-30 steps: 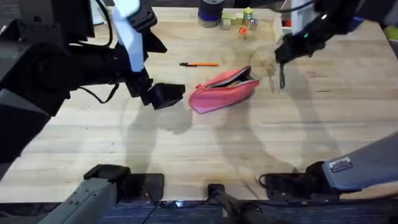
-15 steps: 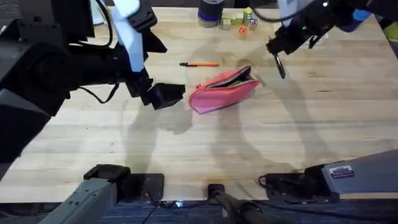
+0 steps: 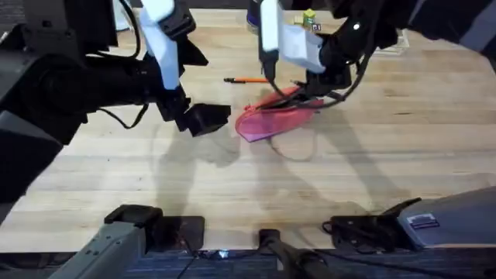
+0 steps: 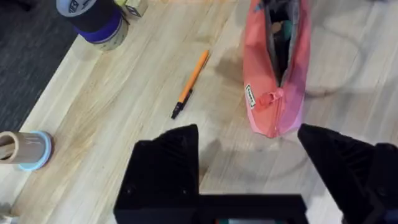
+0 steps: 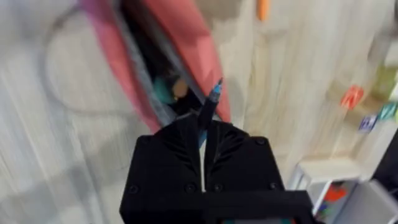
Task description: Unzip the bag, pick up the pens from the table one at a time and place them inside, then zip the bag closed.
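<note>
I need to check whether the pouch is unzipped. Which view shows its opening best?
The left wrist view: the bag lies unobstructed, its zipper gaping open. Overhead, the right gripper covers part of it. The right wrist view shows the opening close up, beyond the held black pen.

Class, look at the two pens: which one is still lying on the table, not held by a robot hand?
The orange pen, lying flat on the table beside the pink bag. The black pen is pinched in the right hand above the bag's opening.

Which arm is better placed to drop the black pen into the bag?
Right: its gripper is shut on the black pen directly over the open pink bag. The left gripper is open beside the bag.
</note>
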